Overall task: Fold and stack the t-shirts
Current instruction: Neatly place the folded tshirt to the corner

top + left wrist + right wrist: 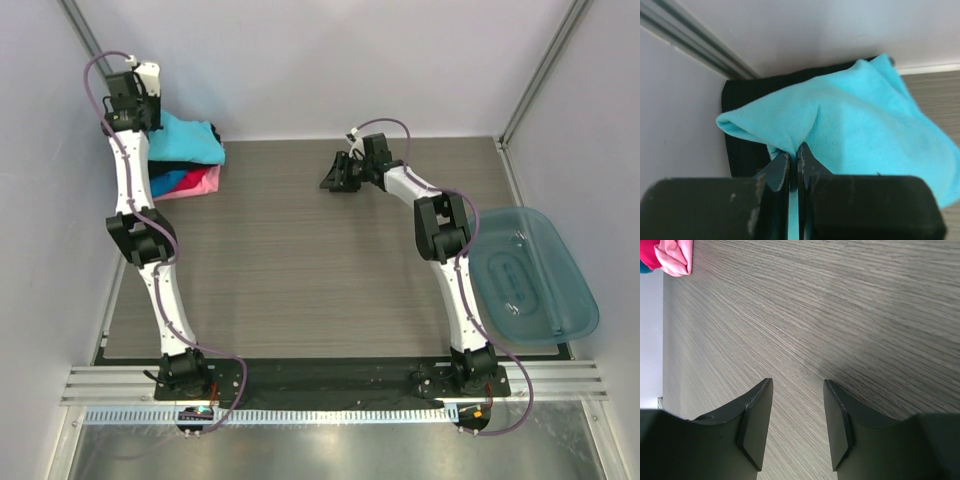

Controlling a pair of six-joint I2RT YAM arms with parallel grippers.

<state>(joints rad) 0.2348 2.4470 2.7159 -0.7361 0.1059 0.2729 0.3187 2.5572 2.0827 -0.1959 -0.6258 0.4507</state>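
Top external view, far left corner: turquoise t-shirt (188,140) lies on top of the stack, over black shirt (740,102), blue shirt (168,183) and pink-red shirt (203,182). Left gripper (793,151) is pinched tight on a turquoise fold. At the far middle of the table (300,270), right gripper (797,382) has its fingers partly apart and holds nothing. Teal tub (530,275) sits at the right edge.

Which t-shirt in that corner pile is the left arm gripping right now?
The turquoise t-shirt, lying on top; the left gripper has its jaws shut on a fold of it. The pink t-shirt and black t-shirt lie underneath.
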